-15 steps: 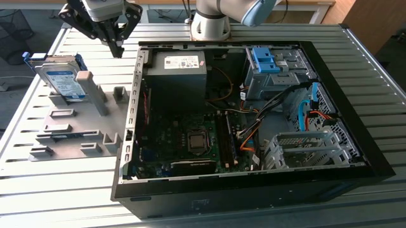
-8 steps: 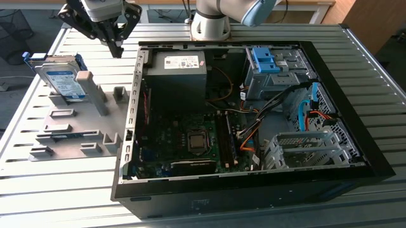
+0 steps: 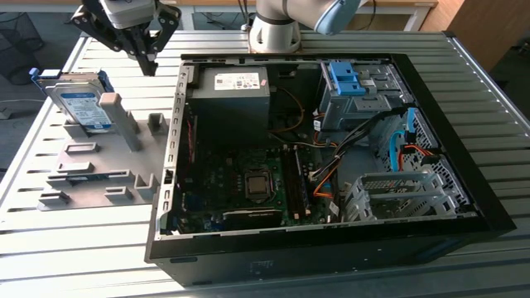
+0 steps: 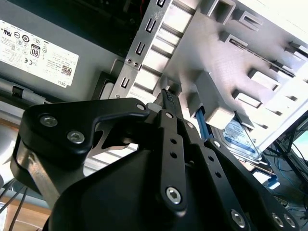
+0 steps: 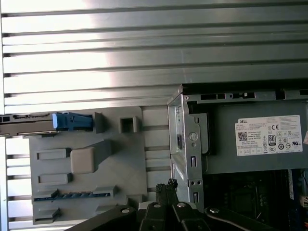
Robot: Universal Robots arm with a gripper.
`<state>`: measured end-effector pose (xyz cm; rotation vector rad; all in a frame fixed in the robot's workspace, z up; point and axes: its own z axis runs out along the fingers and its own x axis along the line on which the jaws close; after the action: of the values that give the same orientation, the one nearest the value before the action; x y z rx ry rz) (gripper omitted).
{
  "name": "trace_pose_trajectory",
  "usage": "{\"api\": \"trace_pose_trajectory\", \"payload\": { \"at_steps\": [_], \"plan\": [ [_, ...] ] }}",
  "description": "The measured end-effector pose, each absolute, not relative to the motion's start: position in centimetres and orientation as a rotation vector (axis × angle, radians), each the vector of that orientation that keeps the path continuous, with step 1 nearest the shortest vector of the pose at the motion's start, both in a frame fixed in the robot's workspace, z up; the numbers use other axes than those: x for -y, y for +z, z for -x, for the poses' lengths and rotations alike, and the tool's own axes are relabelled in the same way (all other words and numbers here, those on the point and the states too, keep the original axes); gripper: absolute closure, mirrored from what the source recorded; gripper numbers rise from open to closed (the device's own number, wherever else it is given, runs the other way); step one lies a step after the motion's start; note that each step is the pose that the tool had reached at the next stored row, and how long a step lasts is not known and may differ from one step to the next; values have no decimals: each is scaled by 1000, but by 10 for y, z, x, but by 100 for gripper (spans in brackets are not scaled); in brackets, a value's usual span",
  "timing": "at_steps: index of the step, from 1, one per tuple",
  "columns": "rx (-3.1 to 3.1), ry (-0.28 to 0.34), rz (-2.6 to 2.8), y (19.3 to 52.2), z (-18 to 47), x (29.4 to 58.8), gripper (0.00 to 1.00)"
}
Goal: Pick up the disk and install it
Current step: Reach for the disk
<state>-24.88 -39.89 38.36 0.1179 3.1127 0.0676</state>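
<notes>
Exterior view: disk (image 3: 83, 107) partly behind grey post (image 3: 124, 121)

The table (image 3: 74, 248) has a slatted metal top with parallel grooves. Three items rest directly on it. A grey holder plate (image 3: 99, 177) lies flat toward the exterior view's left. An open computer case (image 3: 331, 264) lies on its side just beside the plate, toward the exterior view's right. In the first wrist view, a narrow strip of table separates them. The arm base (image 3: 273, 38) stands behind the case.
</notes>
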Motion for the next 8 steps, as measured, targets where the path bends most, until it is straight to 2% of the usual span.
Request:
{"api": "trace_pose_trajectory", "payload": {
  "at_steps": [8],
  "plan": [
    [-3113, 68, -118, 383, 250, 399, 89]
  ]
}}
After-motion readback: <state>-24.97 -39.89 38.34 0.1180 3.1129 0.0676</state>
